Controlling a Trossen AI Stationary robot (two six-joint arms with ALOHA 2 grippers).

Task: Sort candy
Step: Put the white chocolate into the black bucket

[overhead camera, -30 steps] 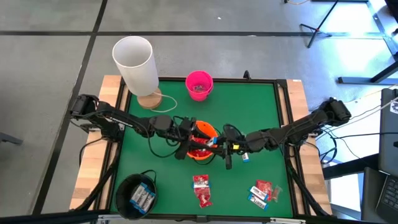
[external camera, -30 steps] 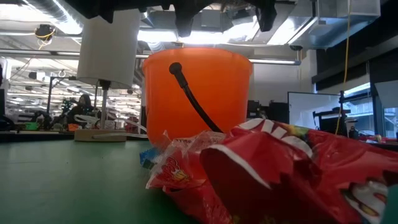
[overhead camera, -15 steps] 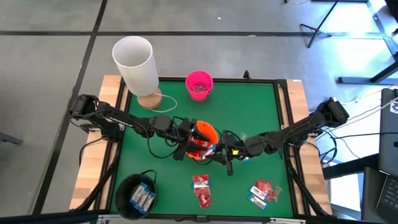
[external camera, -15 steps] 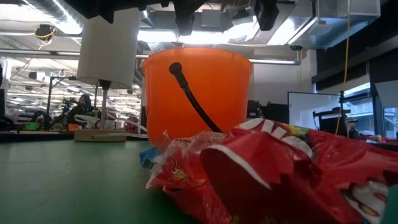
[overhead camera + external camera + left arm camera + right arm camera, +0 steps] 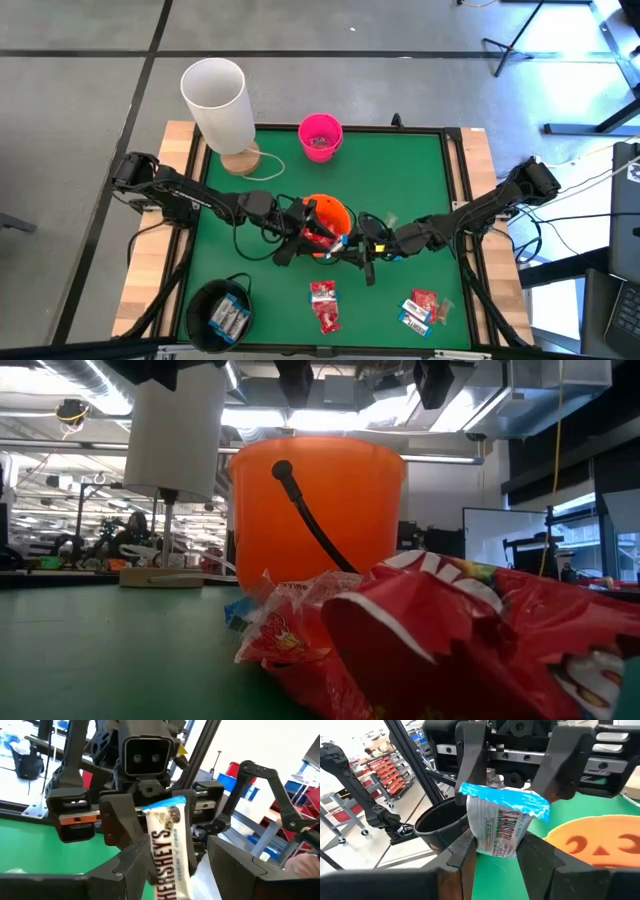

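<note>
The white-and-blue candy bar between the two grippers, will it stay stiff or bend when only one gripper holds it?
The candy bar is probably fairly stiff: it stands straight above the right gripper, without sagging. Its crimped blue end looks thin and should crumple easily. The glossy wrapper may slide between the fingers.

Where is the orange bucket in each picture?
High view: the orange bucket sits mid-table, between the two grippers.
Low view: the bucket fills the middle, behind red candy packets.
Left wrist view: not in it.
Right wrist view: its rim shows at the lower right.
Shared landmark: the green table mat.
</note>
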